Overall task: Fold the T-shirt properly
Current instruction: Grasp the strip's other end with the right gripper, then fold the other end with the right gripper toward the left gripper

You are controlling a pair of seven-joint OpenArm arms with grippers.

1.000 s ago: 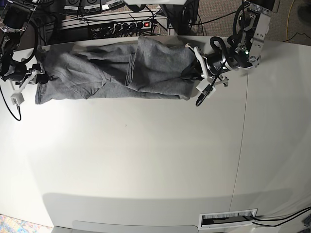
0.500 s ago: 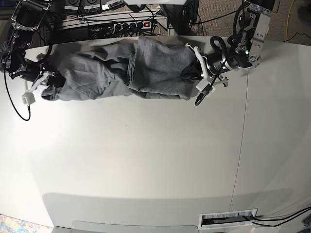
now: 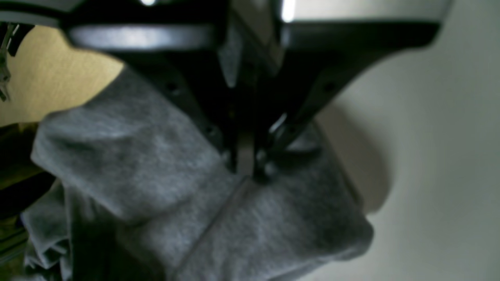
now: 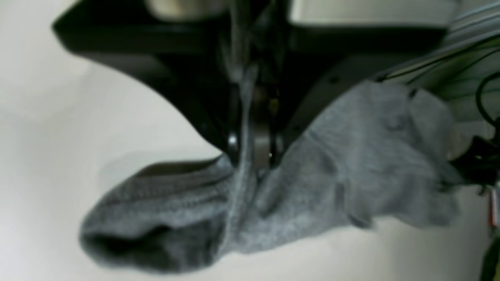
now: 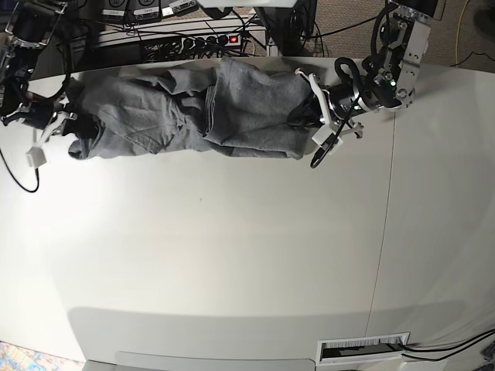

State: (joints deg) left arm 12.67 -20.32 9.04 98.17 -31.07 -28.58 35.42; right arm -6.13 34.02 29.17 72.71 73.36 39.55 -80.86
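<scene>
The grey T-shirt (image 5: 193,112) lies bunched in a long strip across the far edge of the white table (image 5: 232,247). At its right end in the base view, my left gripper (image 5: 303,116) is shut on the cloth; the left wrist view shows the jaws pinching a seamed fold of the T-shirt (image 3: 218,218) at the left gripper (image 3: 246,164). My right gripper (image 5: 68,130) is at the strip's left end, and in the right wrist view its jaws are closed on a gathered fold of the T-shirt (image 4: 351,171) at the right gripper (image 4: 250,152).
Behind the table's far edge lie a power strip (image 5: 209,40) and tangled cables. A black cable loop (image 5: 35,158) hangs from the right arm. A white-framed cable opening sits at the table's near edge.
My right gripper has closed on the shirt's left end. The left gripper has held still on its end.
</scene>
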